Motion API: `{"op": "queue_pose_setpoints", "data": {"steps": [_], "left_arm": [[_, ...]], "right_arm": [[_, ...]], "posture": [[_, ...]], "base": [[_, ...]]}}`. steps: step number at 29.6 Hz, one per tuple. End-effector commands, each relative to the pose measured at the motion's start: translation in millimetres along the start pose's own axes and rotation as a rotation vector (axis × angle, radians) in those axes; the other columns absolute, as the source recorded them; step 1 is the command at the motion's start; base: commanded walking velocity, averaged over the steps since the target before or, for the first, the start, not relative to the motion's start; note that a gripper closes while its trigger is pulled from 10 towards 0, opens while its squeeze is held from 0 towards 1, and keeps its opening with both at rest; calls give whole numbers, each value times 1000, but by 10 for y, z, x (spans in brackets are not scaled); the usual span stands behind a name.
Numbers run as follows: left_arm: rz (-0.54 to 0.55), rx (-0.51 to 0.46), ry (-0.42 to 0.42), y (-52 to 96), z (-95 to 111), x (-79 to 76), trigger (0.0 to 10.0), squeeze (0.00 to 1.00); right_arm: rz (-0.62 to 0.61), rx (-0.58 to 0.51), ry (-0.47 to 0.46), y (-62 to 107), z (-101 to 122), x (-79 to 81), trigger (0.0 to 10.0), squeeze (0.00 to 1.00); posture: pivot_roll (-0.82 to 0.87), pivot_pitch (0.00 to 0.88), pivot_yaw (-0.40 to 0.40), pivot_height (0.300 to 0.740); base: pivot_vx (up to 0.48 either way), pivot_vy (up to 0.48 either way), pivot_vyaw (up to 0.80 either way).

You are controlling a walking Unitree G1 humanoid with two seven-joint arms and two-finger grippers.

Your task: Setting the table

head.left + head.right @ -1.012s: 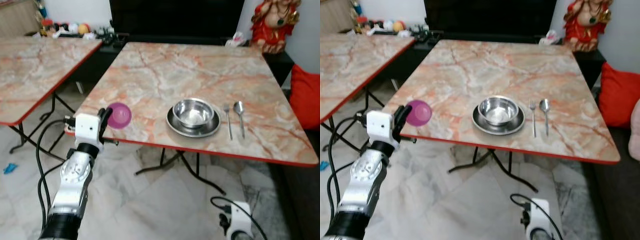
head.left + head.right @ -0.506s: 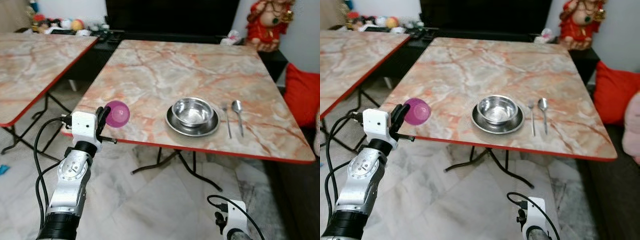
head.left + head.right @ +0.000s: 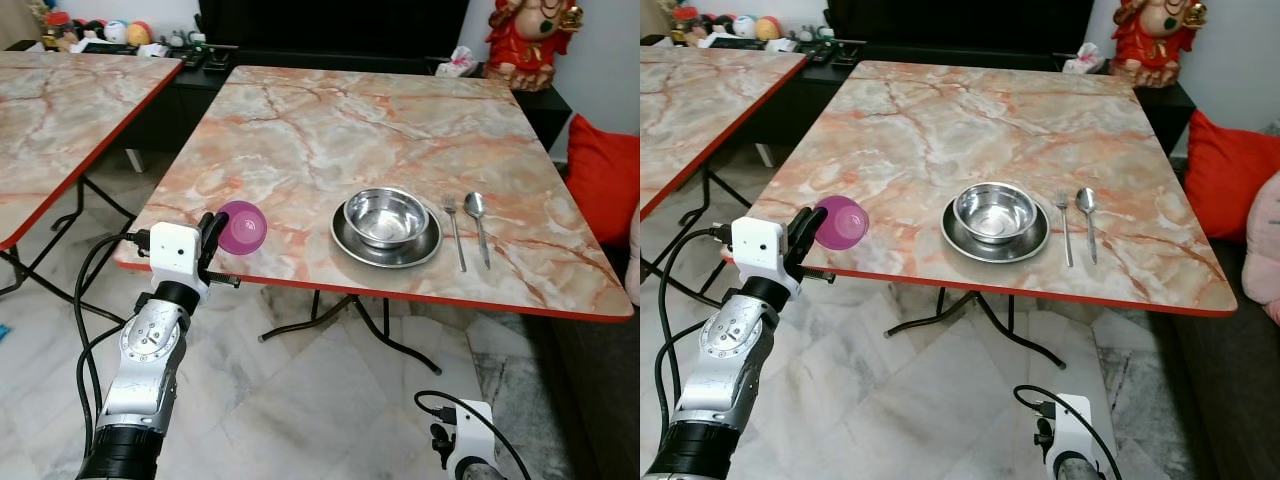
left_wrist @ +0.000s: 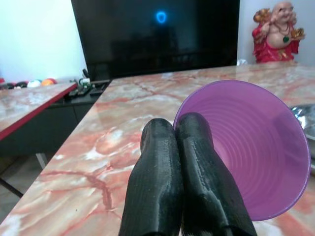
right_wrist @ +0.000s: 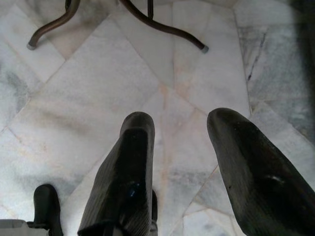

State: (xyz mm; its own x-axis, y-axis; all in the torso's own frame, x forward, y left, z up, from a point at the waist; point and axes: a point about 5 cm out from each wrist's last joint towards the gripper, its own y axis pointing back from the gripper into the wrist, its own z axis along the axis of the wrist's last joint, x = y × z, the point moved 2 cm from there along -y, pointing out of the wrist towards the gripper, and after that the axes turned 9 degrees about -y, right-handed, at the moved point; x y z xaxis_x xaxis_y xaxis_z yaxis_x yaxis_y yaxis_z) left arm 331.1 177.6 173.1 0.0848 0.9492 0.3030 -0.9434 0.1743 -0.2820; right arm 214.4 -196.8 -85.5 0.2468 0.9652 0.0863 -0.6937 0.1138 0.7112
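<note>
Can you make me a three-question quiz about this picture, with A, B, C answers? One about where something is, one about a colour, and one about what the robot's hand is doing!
1. Where is the steel bowl?
A. on the floor
B. on the steel plate
C. on the other table

2. What colour is the cup?
A. purple
B. green
C. yellow

3. What is the left gripper doing?
A. hanging open
B. holding the fork
C. pinching the cup's rim

Answers:
1. B, the bowl sits on the plate beside the fork and spoon.
2. A, it looks purple in the head and wrist views.
3. C, the wrist view has both fingers shut on the rim.
</note>
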Motion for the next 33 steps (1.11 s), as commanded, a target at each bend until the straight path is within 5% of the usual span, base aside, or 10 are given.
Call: {"op": "queue_pose_setpoints", "data": {"steps": [1,9,24,33], "left_arm": [[-16,-13,4,-9,44,-35,10000,0],[-17,-11,6,-12,43,-34,10000,0],[8,14,96,-56,51,57,10000,0],[-49,26,121,-47,48,-13,10000,0]], "right_arm": [[-10,-8,2,2,15,-42,10000,0],[-6,-4,4,1,15,-40,10000,0],[-1,-3,8,0,16,-39,10000,0],[-1,-2,10,-1,17,-37,10000,0]], "posture": [[112,42,-22,740],[113,42,-24,740],[115,42,-24,740],[114,43,-27,740]], "base": [[0,-386,0],[0,-359,0],[0,0,0],[0,0,0]]}}
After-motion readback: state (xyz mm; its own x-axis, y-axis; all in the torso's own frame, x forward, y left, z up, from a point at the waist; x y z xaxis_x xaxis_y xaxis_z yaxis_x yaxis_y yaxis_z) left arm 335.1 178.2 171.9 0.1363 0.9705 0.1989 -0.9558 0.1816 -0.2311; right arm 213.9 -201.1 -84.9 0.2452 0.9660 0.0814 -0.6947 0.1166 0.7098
